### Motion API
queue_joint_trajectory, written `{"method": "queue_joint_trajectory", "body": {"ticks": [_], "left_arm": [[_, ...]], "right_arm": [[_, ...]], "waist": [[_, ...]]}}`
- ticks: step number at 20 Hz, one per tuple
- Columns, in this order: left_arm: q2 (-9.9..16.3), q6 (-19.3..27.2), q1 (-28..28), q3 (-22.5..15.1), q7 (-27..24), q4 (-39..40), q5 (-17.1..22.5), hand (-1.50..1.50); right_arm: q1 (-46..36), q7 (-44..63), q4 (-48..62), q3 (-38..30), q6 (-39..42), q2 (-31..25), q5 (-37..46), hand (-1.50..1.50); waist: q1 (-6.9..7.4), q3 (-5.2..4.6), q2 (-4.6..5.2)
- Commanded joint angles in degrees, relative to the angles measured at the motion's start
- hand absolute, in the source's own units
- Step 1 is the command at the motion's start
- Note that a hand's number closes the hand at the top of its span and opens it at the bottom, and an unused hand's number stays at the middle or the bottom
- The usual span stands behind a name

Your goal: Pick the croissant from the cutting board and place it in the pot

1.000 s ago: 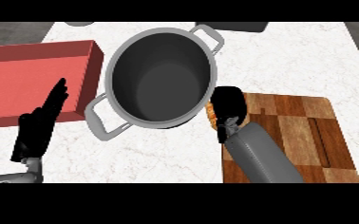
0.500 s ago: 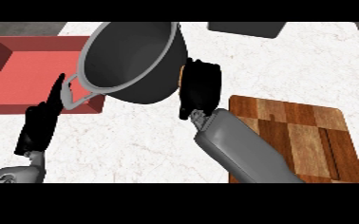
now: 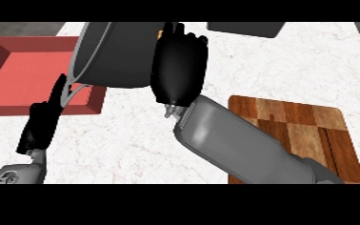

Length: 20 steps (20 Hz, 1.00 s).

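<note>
The croissant (image 3: 163, 32) (only a sliver shows) is held curled inside the right robot hand (image 3: 179, 64) against the pot's outer side, so release into the pot is judged left.

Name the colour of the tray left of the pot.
Red tray, head view.

The right hand (image 3: 179, 66) is against the grey pot's outer side, its fingers curled round something orange at their tips, too hidden to name. The pot sits tilted against the red tray (image 3: 32, 69), one handle down beside the open left hand (image 3: 41, 124). The wooden cutting board (image 3: 299, 124) lies at the right, partly under the right forearm.
</note>
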Motion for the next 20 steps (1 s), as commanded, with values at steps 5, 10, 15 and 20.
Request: {"method": "queue_joint_trajectory", "body": {"ticks": [5,10,15,20], "left_arm": [[-0.8,-0.5,-1.8,-1.2,-1.2,-0.1,-0.4,0.0],[-0.7,0.1,-1.0,-0.3,-0.3,-0.9,-0.1,0.0],[-2.0,1.7,0.5,-1.0,-1.8,-0.7,-1.4,0.0],[-1.1,0.8,0.5,0.5,-1.6,-1.5,-0.1,0.0]], "right_arm": [[-8.5,16.4,2.9,0.7,-7.7,1.5,-0.9,1.5],[-10.8,16.3,7.0,-0.9,-11.7,1.6,-1.6,1.5],[-11.5,13.3,12.5,-1.7,-16.2,1.6,-2.3,1.5],[-10.7,9.1,19.9,-2.7,-21.4,1.6,-4.3,1.5]], "waist": [[-1.0,0.03,0.4],[-1.75,0.14,0.43],[-3.52,0.18,0.62],[-3.87,0.2,0.88]]}}
